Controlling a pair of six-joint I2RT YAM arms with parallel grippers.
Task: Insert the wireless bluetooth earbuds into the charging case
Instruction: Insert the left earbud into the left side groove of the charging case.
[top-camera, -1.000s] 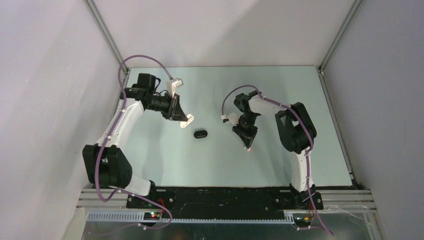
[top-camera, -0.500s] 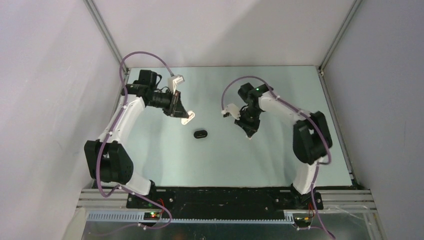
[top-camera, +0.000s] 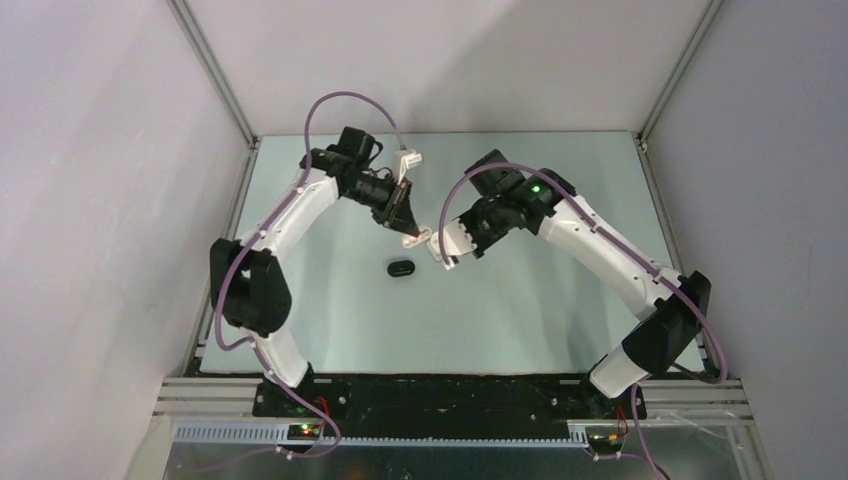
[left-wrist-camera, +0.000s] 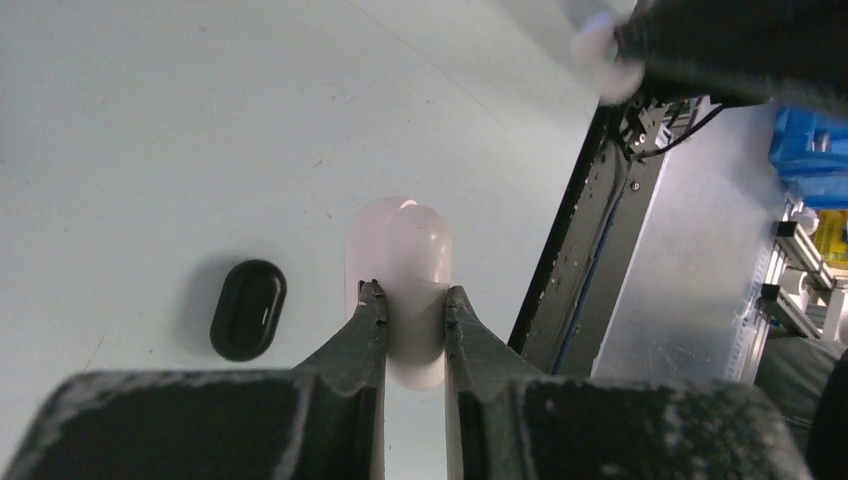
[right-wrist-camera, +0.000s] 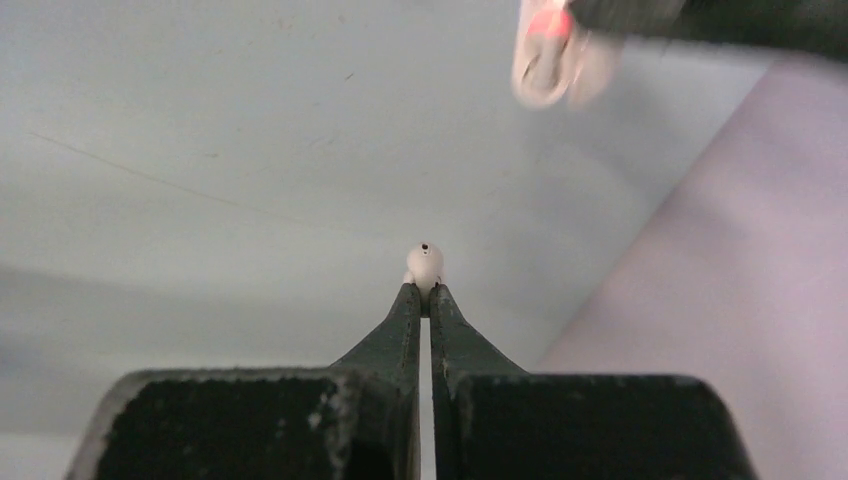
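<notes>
My left gripper (top-camera: 412, 236) is shut on a white oval charging case (left-wrist-camera: 400, 285) and holds it above the table; the case also shows in the top view (top-camera: 414, 240). My right gripper (top-camera: 436, 247) is shut on a tiny white earbud (right-wrist-camera: 424, 262), pinched at the very fingertips (right-wrist-camera: 411, 300), close to the right of the white case. In the right wrist view the white case (right-wrist-camera: 553, 62) is a blur at the top. A closed black oval case (top-camera: 402, 268) lies on the table below both grippers and shows in the left wrist view (left-wrist-camera: 248, 308). No other earbuds show.
The pale green table (top-camera: 560, 300) is boxed in by grey walls with metal corner posts (top-camera: 212, 75). A black rail (top-camera: 450, 395) carrying the arm bases runs along the near edge. A purple cable (top-camera: 340, 100) loops above the left arm.
Both arms have swung toward the table's middle. The left gripper brought the white case to the right, and the right gripper brought the white earbud up and left, until they nearly meet above the black case.
</notes>
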